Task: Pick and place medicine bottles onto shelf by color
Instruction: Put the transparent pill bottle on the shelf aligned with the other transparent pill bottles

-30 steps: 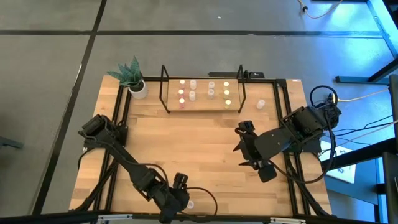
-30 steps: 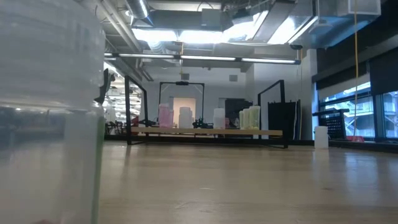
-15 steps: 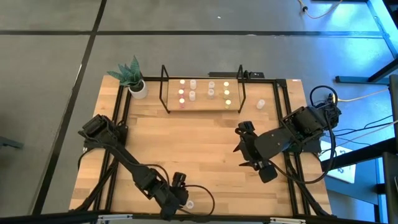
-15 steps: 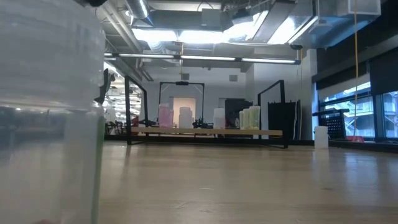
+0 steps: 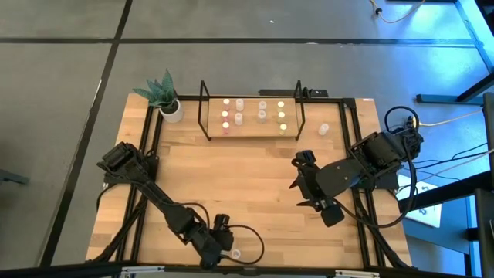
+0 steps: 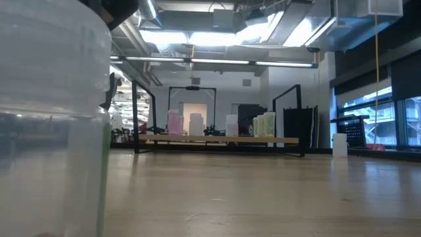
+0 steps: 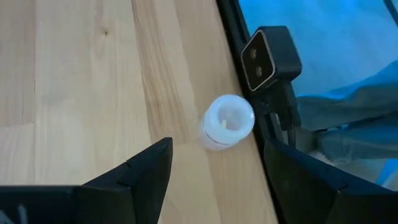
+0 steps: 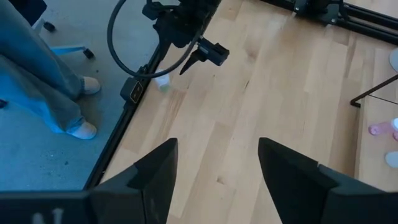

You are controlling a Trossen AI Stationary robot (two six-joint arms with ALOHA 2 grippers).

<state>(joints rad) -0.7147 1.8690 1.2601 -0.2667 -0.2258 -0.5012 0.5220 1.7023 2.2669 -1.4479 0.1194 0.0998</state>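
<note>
A small whitish bottle stands upright on the table by the near edge; it also shows in the high view and fills the left of the low view. My left gripper is open just above and short of it, one finger to each side, touching nothing; in the high view my left gripper is at the near edge. The shelf stands at the far edge with several bottles on its board: pink, white and yellow-green. My right gripper is open and empty over the table's right half.
A loose bottle stands to the right of the shelf. A white pot with a green plant is at the far left corner. The low camera sits on the black frame rail right beside the near bottle. A person's legs show beyond the table edge.
My left gripper has come down a little toward the bottle at the near edge; its dark tip now shows at the top of the low view. The bottle has stayed where it was.
</note>
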